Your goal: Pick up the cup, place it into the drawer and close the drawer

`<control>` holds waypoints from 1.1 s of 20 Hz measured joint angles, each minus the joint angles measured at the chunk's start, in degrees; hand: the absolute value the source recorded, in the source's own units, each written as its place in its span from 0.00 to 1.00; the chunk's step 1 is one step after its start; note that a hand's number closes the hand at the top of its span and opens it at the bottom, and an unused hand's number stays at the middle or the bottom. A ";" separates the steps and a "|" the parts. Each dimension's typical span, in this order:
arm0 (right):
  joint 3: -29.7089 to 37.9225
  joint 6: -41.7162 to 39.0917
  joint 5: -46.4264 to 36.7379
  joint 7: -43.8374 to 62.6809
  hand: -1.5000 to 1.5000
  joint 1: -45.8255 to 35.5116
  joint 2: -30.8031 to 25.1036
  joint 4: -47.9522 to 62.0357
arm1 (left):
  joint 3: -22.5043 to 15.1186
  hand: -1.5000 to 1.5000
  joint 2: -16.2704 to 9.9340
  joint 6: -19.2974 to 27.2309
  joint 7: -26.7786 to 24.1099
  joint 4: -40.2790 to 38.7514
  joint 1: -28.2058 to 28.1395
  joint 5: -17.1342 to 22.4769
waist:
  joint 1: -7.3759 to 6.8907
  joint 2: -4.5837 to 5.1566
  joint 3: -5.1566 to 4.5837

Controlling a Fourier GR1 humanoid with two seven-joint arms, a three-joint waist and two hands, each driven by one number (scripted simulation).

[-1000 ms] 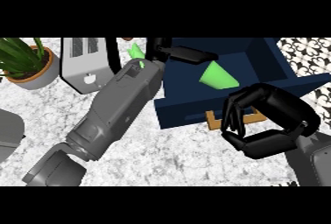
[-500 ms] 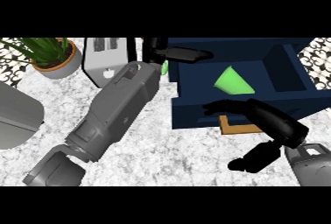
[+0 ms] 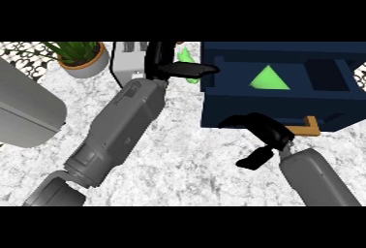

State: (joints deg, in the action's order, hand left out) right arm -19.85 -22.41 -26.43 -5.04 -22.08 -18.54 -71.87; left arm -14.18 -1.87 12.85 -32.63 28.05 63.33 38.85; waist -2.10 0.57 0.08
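- Now, cup: a green, cone-like shape lying inside the open dark-blue drawer, touching neither hand.
- Handling (a judgement): it looks light, rigid and smooth, probably slippery; its wider body would be the place to grip.
- Drawer handle: tan bracket on the front, beside the right hand, whose fingers are open and hold nothing.
- Left hand: fingers straight, reaching toward the drawer's left edge; a second green object shows behind it.
- Bench: speckled white stone; potted plant at far left.
- Writing: no brand, label or lettering can be read.
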 measured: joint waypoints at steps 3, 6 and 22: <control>0.96 2.80 -2.37 -3.38 1.00 -4.86 1.60 10.94 | -0.30 0.00 -0.45 -0.38 -0.14 2.37 -2.49 -0.26 | -1.28 0.03 0.04; 2.97 6.23 -3.65 -8.42 1.00 -9.00 1.88 19.42 | 0.07 0.00 -2.73 -2.18 0.98 4.98 -4.45 0.27 | -2.59 -0.08 -0.07; 15.76 8.26 2.58 -20.07 1.00 -22.39 -0.52 40.47 | -1.01 0.00 -8.53 -8.97 4.02 13.55 -13.10 0.85 | -6.78 0.85 0.53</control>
State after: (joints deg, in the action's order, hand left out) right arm -4.09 -14.16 -23.85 -25.10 -44.47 -19.07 -31.40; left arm -15.19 -10.40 3.88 -28.61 41.60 50.22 39.69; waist -8.88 1.42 0.62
